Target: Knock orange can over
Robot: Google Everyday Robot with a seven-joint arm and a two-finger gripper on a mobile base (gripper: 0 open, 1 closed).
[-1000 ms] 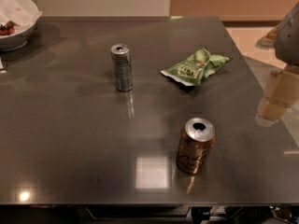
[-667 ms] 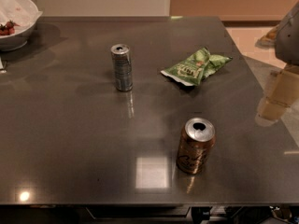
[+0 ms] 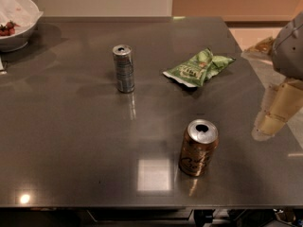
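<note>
The orange can (image 3: 198, 148) stands upright near the front of the dark table (image 3: 71, 141), right of centre, with a silver top and dark cursive lettering. A slimmer silver-blue can (image 3: 123, 68) stands upright further back and to the left. My gripper (image 3: 273, 116) hangs at the right edge of the view, over the table's right side, to the right of the orange can and apart from it. Both its pale cream fingers show, one below the grey arm housing (image 3: 289, 48) and one to its left.
A green snack bag (image 3: 199, 67) lies at the back right of the table. A white bowl (image 3: 16, 20) with food stands at the back left corner. The table's right edge runs just under my gripper.
</note>
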